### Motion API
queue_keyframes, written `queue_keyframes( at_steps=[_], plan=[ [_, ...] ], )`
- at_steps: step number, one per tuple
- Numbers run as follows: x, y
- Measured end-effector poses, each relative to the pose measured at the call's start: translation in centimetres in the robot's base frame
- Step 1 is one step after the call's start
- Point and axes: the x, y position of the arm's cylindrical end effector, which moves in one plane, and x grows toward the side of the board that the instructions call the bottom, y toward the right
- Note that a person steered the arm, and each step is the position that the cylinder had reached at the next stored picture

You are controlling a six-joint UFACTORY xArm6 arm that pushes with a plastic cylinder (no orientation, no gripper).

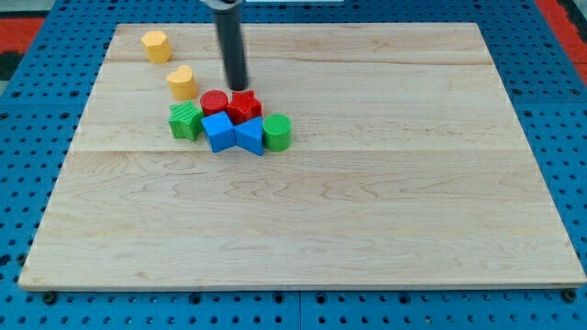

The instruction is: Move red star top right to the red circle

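The red star lies on the wooden board, touching the right side of the red circle. My tip stands just above the red star toward the view's top, close to it or touching its upper edge. Below the two red blocks sit a blue cube and a blue triangle, packed against them. A green cylinder sits at the right of the cluster and a green star-like block at its left.
A yellow heart-like block lies up-left of the red circle. A yellow hexagon lies near the board's top left corner. The wooden board rests on a blue pegboard table.
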Motion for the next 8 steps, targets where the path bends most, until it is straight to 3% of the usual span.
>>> queue_keyframes(
  at_steps=[1, 2, 3, 5, 8],
  plan=[
    [1.4, 6.3],
    [6.8, 10.3],
    [11.3, 9.6],
    [12.4, 6.2],
    [6.4, 0.1]
  ],
)
